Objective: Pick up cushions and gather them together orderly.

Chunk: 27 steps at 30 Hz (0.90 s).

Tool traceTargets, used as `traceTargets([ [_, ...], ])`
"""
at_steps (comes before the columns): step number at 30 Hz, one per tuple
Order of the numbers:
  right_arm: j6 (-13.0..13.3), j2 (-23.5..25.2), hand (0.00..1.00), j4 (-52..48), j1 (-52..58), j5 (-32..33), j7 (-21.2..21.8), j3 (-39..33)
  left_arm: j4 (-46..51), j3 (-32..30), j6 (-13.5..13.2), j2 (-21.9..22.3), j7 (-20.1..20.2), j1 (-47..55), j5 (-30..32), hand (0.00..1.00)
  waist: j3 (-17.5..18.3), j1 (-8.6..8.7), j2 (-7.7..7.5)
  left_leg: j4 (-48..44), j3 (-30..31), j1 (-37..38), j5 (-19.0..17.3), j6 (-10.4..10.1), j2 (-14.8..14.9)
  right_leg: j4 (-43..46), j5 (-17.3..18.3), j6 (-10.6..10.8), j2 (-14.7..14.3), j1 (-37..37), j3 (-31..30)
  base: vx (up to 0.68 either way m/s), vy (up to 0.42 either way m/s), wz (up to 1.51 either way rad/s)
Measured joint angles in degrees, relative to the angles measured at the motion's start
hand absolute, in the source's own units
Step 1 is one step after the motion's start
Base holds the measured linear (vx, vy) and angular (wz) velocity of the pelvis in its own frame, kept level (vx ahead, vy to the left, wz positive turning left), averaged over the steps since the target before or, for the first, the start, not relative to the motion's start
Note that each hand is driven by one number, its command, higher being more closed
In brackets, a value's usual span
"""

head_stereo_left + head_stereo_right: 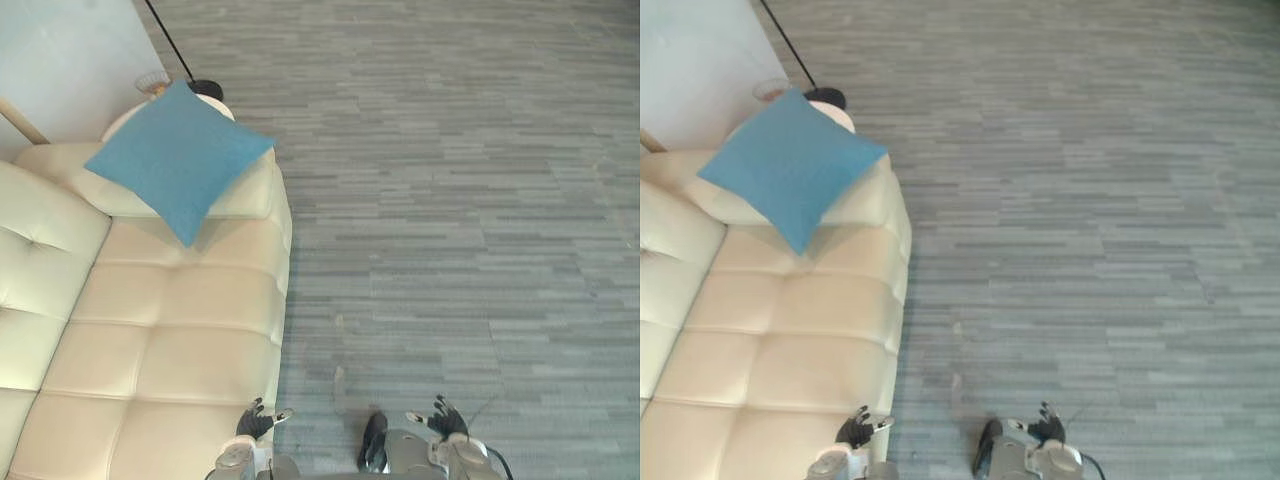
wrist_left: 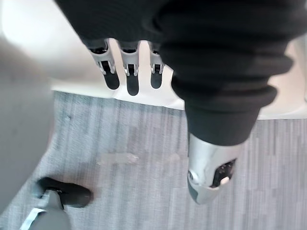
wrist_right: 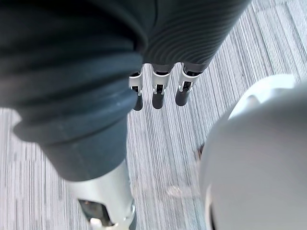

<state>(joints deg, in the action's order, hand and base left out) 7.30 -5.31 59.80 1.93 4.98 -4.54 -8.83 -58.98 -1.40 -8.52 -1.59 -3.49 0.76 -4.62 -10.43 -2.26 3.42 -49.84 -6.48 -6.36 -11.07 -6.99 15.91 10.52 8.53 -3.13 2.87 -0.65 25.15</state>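
Sofa [image 1: 170, 340] and adjoining floor [image 1: 450, 200] are overlooked by both eyes; that floor is viewed closely along the left hand [image 2: 132, 79] and right hand [image 3: 158, 96].

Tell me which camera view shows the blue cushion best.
The left eye view: the blue cushion lies whole and well inside the picture, propped on the armrest of the cream sofa. The right eye view has it whole too, closer to the edge. The wrist views look at sofa edge and floor instead.
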Motion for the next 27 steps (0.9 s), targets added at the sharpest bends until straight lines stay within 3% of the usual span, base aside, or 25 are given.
traceTargets([
  [3,-0.01,0.40,0.00,0.22,-1.10,0.01,-0.05,-0.02,0.77,-0.91,-0.04,0.07,0.07,-0.04,-0.02,0.00,0.10,-0.91,0.27,-0.59,-2.90,-6.41,-3.92,1.61,-1.70,-3.04,0.52,0.32,0.29,-3.77,-2.34,0.22,0.035,-0.38],
  [4,-0.03,0.68,0.00,0.26,-1.85,0.01,-0.04,-0.05,1.10,-1.60,-0.05,0.06,0.09,-0.04,-0.02,0.00,-0.01,-1.26,0.09,5.19,-3.96,-8.23,-4.21,1.90,-3.66,-2.94,1.16,1.55,1.27,-4.70,-3.38,0.29,0.187,-0.34],
  [5,-0.03,0.67,0.00,0.33,-1.69,0.00,-0.05,-0.05,1.09,-1.57,-0.05,0.10,0.08,0.01,0.00,0.00,0.08,-1.26,0.21,14.98,-3.99,-8.58,-3.47,2.19,-6.15,-2.48,1.98,3.24,2.30,-5.52,-4.00,0.24,0.171,-0.32],
  [6,-0.03,0.64,0.00,0.33,-1.59,0.00,-0.05,-0.05,1.09,-1.52,-0.05,0.16,0.09,0.11,0.00,0.00,0.18,-1.27,0.43,18.95,-3.81,-8.53,-2.51,2.45,-6.95,-2.36,2.59,3.61,2.42,-5.60,-4.43,0.22,0.184,-0.35],
  [7,-0.10,0.15,0.00,0.43,-1.64,0.01,-0.12,-0.08,1.03,-1.52,-0.05,0.39,0.21,0.59,0.01,0.00,0.45,-1.67,1.43,29.08,-2.67,-7.96,4.89,4.21,-8.48,-1.58,3.89,5.51,2.23,-5.73,-6.24,0.25,0.183,-0.38],
  [8,-0.18,0.94,0.00,0.67,-1.77,0.03,-0.21,0.08,0.82,-1.56,0.10,-0.15,0.14,0.68,0.00,0.00,0.85,-2.10,0.58,31.15,-4.15,-6.28,4.50,3.80,-9.54,-1.87,3.80,6.14,2.85,-6.26,-8.16,0.41,0.216,-0.31],
  [9,-0.05,1.81,0.00,0.57,-1.62,-0.02,-0.05,0.63,0.90,-1.41,0.09,-1.24,0.11,0.92,0.00,0.00,1.50,-2.12,-1.46,34.29,-5.27,-4.73,5.20,3.79,-11.43,-3.80,3.29,6.77,3.75,-6.40,-10.27,0.36,0.127,-0.09],
  [10,-0.06,2.17,0.00,0.61,-2.06,-0.01,-0.07,0.55,0.94,-1.48,0.06,-1.68,0.16,0.88,-0.01,0.00,1.66,-2.31,-2.53,34.11,-5.66,-4.98,5.50,5.21,-12.49,-5.81,2.55,7.56,4.39,-6.85,-10.93,0.36,0.080,0.09],
  [12,-0.07,2.07,0.00,0.65,-2.33,-0.02,-0.08,0.56,0.54,-1.69,0.22,-2.12,0.23,0.76,-0.14,0.00,1.75,-2.50,-2.83,29.59,-5.67,-6.42,1.99,7.05,-12.72,-8.28,0.67,8.88,4.76,-8.64,-11.60,0.34,0.103,0.05],
  [13,-0.05,1.83,0.00,0.66,-2.38,-0.06,-0.05,0.60,0.28,-2.28,0.17,-1.97,0.19,0.79,-0.54,0.00,1.87,-2.80,-2.62,27.94,-5.73,-5.90,-0.59,7.40,-12.81,-5.60,1.50,10.21,5.01,-8.53,-12.59,0.38,0.151,-0.30],
  [15,-0.03,2.04,0.00,0.65,-2.69,-0.42,0.12,0.58,-0.39,-2.84,0.41,-1.45,0.28,1.11,-0.62,0.00,1.72,-3.40,-2.07,29.73,-7.16,1.16,-3.78,7.15,-12.42,20.17,4.98,14.35,8.06,-0.07,-15.21,0.35,0.125,-0.40],
  [17,-0.04,2.72,0.00,0.64,-2.28,-0.50,0.29,0.58,-0.74,-0.74,0.46,-2.38,0.27,1.57,-0.55,0.00,2.04,-2.73,-2.70,31.62,-7.06,4.69,-4.13,7.27,-13.23,30.38,6.59,12.83,10.91,3.59,-12.33,0.30,0.019,0.13],
  [18,-0.07,2.83,0.00,0.66,-1.51,-0.50,0.48,0.65,-1.06,0.35,0.47,-2.90,0.22,1.60,-0.54,0.00,2.46,-2.47,-3.38,33.88,-6.77,7.37,-4.20,7.29,-13.66,32.14,8.08,10.23,12.63,5.42,-7.61,0.33,-0.029,0.27],
  [21,-0.03,2.59,0.00,0.43,-1.97,-0.47,0.62,0.65,-1.19,0.96,0.47,-2.58,0.20,1.18,-0.54,0.00,2.29,-1.66,-2.60,37.31,-4.97,10.80,-3.98,6.92,-11.82,24.28,9.37,7.87,11.43,9.43,-0.46,0.35,-0.093,0.34],
  [22,0.01,2.31,0.00,-0.43,-2.10,-0.43,0.65,0.62,-1.20,1.04,0.48,-2.15,0.19,1.06,-0.53,0.00,1.91,-1.02,-1.80,38.10,-4.27,11.50,-3.92,6.81,-10.47,19.70,8.42,7.15,9.97,11.43,-0.27,0.41,-0.193,0.32],
  [24,0.07,1.61,0.00,-0.44,-2.84,-0.37,0.61,0.63,-1.25,1.37,0.55,-1.85,0.18,1.03,-0.50,0.00,1.36,-0.78,-0.92,39.84,-3.76,13.48,-3.56,6.14,-8.09,10.88,2.15,7.04,8.12,14.53,-1.05,0.38,-0.220,0.36],
  [25,0.06,1.76,0.00,-0.37,-2.79,-0.38,0.59,0.64,-1.22,1.34,0.51,-2.19,0.14,1.13,-0.49,0.00,1.45,-0.72,-1.88,40.84,-3.56,15.24,-3.20,4.46,-7.62,2.55,-5.52,6.97,7.86,15.07,-2.76,0.31,-0.240,0.36],
  [26,0.07,1.85,0.00,-0.36,-2.31,-0.38,0.60,0.66,-1.22,1.31,0.51,-2.37,0.12,1.16,-0.49,0.00,1.56,-0.68,-2.47,41.07,-3.38,15.96,-3.45,3.44,-7.71,0.39,-8.00,7.14,7.95,14.91,-3.64,0.48,-0.388,0.37],
  [27,0.06,1.22,0.00,-0.32,-2.10,-0.39,0.71,0.64,-1.84,1.05,0.62,-2.06,-0.17,1.08,-0.48,0.00,1.29,-0.53,-1.62,41.70,-2.05,18.32,-5.00,0.65,-6.41,0.72,-12.99,4.92,6.86,14.31,-4.74,0.33,-0.276,0.05],
])
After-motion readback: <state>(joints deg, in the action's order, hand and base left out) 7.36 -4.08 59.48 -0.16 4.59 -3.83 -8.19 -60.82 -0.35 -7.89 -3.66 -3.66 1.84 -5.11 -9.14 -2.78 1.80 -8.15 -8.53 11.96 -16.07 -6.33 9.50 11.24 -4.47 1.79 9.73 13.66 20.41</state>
